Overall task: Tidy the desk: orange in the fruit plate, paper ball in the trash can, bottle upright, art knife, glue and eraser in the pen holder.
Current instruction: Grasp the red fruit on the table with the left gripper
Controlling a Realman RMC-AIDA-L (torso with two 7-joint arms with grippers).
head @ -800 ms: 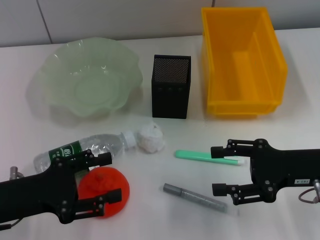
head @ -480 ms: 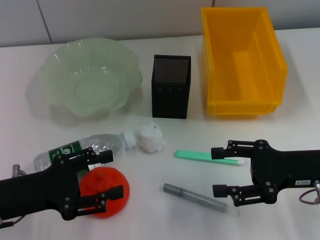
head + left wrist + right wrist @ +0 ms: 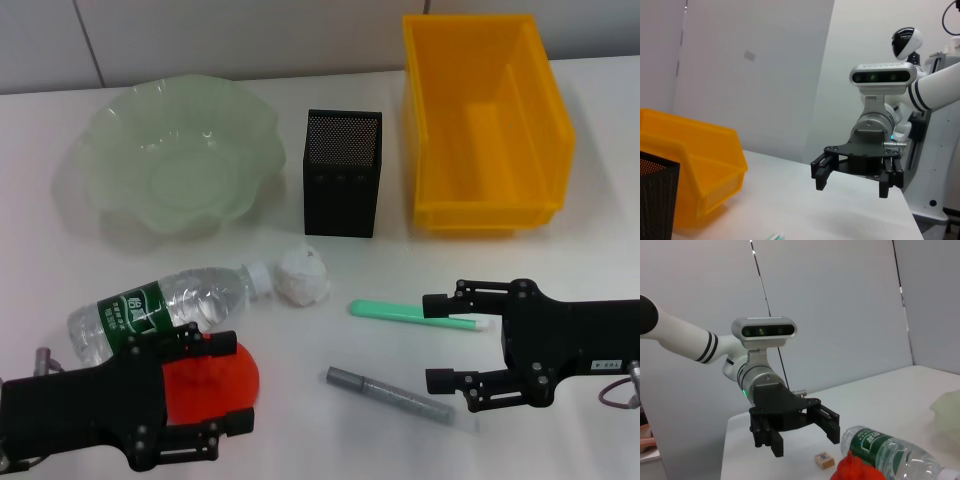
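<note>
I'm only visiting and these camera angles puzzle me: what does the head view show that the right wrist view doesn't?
Only the head view shows the pen holder, the trash can, the paper ball, a green pen-like item, a grey pen-like item and the right tool, open. Only the right wrist view shows the eraser lying on the table. Both share the bottle on its side, the orange, the edge of the fruit plate and the left tool, open above the orange.

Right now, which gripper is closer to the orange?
The left. The left gripper is above the orange. The right gripper is open, well off to the orange's right, beyond the grey pen.
</note>
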